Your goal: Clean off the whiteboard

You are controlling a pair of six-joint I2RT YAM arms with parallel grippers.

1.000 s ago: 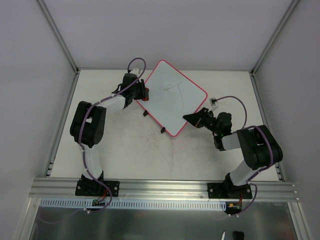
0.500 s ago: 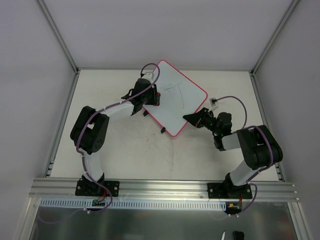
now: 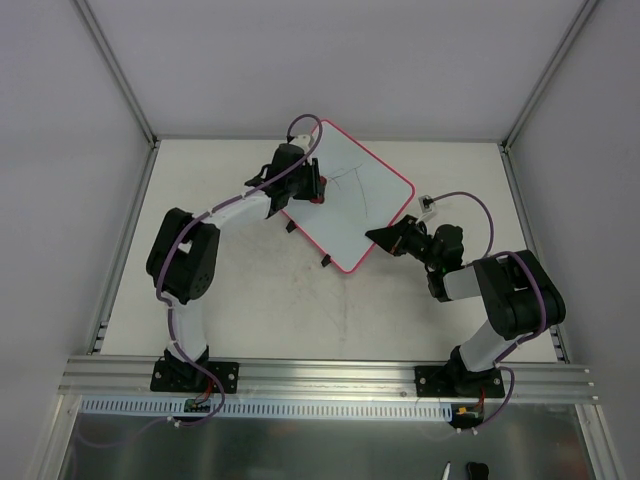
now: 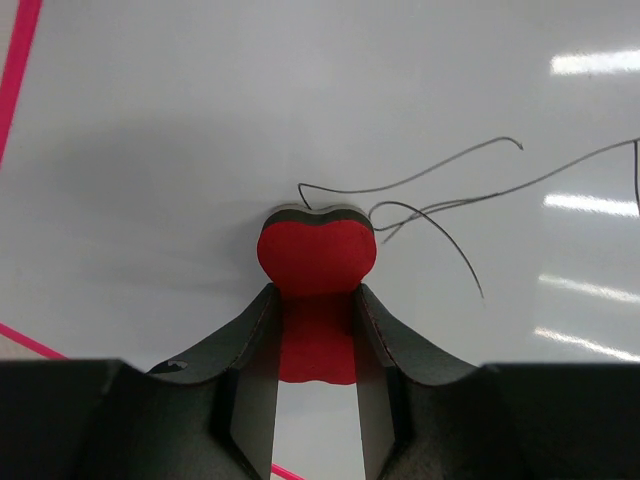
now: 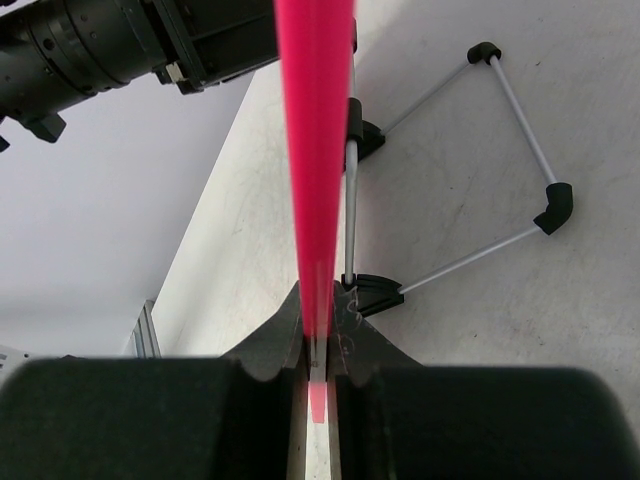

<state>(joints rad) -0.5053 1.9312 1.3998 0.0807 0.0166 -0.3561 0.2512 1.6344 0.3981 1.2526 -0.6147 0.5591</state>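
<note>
Whiteboard [image 3: 355, 200] lies far-centre on the table [image 3: 250, 290] as the left gripper [image 3: 312, 186], pinching the red eraser [image 4: 318, 262], has moved right from its left rim onto the face, touching the first pen lines [image 4: 440, 196], so wiping starts, while the right gripper [image 3: 384, 238] stays clamped on its near-right rim.
</note>
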